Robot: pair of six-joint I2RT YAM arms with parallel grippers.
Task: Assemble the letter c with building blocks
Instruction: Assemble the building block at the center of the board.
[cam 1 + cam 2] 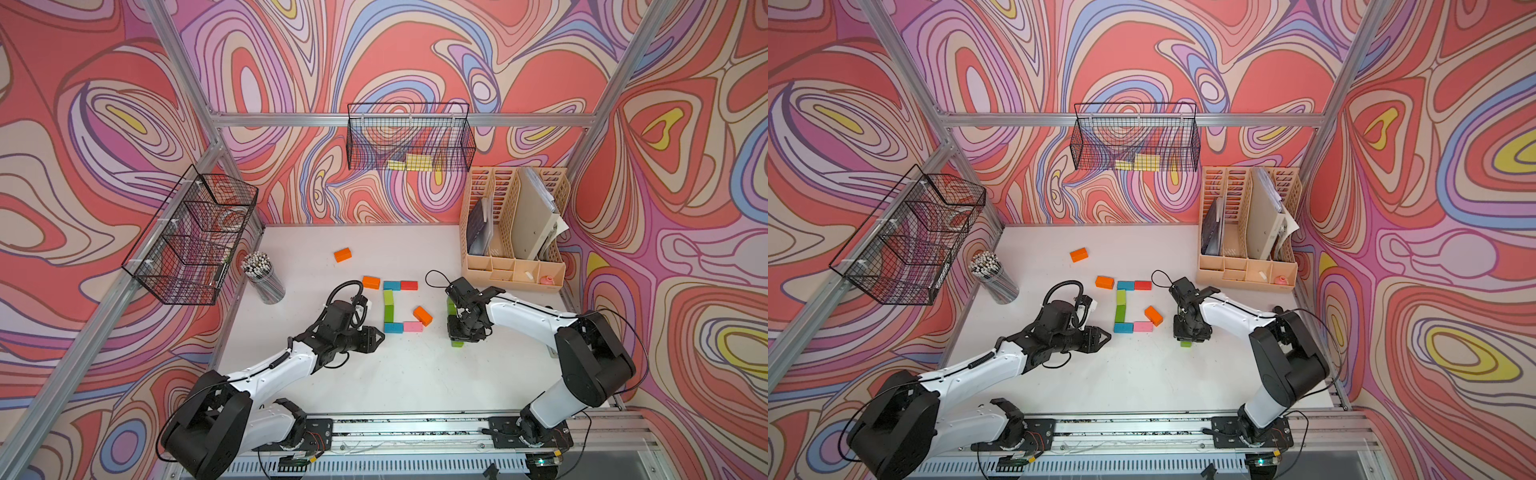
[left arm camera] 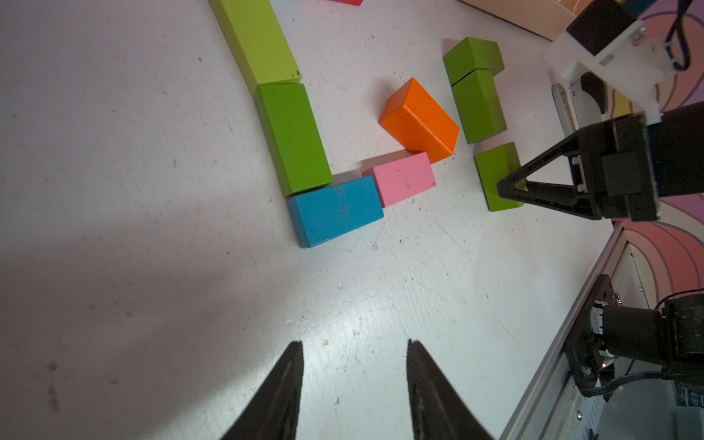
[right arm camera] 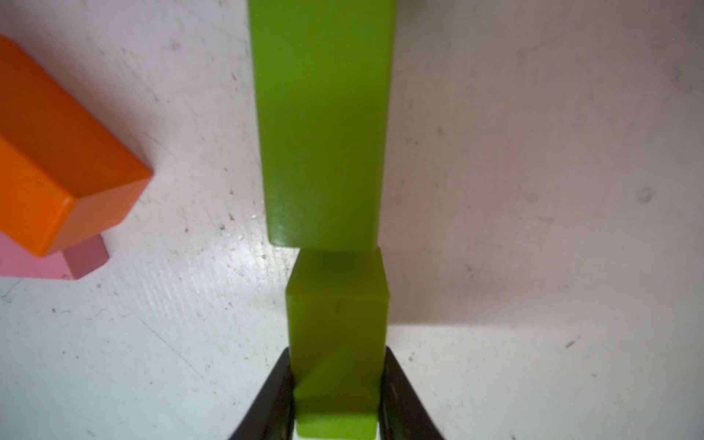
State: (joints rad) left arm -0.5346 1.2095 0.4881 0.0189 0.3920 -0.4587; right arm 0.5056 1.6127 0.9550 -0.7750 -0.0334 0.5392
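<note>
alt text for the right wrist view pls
The right tool is shut on a green block on the white table, with more green blocks lined up beyond it. Beside them an orange block partly hides a pink block.

A robotics lab test cell, staged as a desk; an aluminium frame (image 1: 282,119) boxes in a white surface (image 1: 395,374); printed swirl-patterned panels (image 1: 415,54) serve as its walls; two white-and-black robot arms, the left arm (image 1: 282,365) and the right arm (image 1: 528,320), are mounted on a metal rail (image 1: 415,428) along the near edge; wire baskets (image 1: 409,137), a desk organiser (image 1: 490,282) and a cup of pencils (image 1: 266,278) are the office-style props.
</note>
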